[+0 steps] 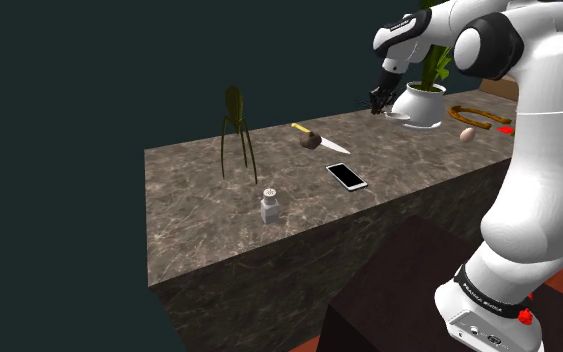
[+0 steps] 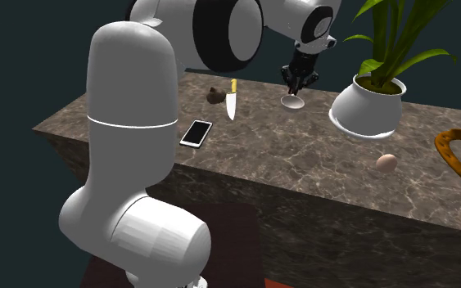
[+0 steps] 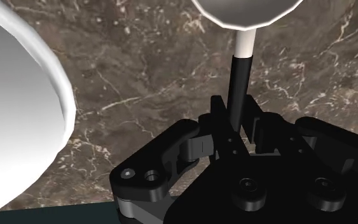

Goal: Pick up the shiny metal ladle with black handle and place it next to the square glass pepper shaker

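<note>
Your black gripper (image 3: 236,119) clasps the black handle of the shiny metal ladle (image 3: 244,13), just beside the white plant pot (image 1: 421,103) on the marbled bench (image 1: 199,200); lift straight up, clear the pot, then carry toward the square glass pepper shaker (image 1: 270,205)

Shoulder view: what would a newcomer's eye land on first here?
The big white arm dominating the shoulder view's right, its black claw clasping the ladle beside the white plant pot. Then the small pepper shaker alone near the front edge of the counter.
</note>
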You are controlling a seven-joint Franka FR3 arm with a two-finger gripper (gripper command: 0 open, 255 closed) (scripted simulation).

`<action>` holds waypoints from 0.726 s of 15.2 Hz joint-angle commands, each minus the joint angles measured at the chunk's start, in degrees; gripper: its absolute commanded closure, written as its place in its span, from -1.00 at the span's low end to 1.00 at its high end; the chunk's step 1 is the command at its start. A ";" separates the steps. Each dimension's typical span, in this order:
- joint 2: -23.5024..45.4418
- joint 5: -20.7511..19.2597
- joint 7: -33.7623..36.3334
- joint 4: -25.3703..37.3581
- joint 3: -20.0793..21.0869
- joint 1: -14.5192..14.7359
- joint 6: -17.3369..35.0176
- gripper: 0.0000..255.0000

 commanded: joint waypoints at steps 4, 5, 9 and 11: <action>-0.63 -0.53 0.70 2.99 -0.24 -0.16 -3.54 1.00; -0.75 -0.63 0.84 3.59 -0.28 -0.19 -4.23 1.00; -1.09 -0.95 1.38 6.17 -0.43 -0.36 -7.08 1.00; -1.17 -1.07 1.63 7.58 -0.49 -0.47 -8.55 1.00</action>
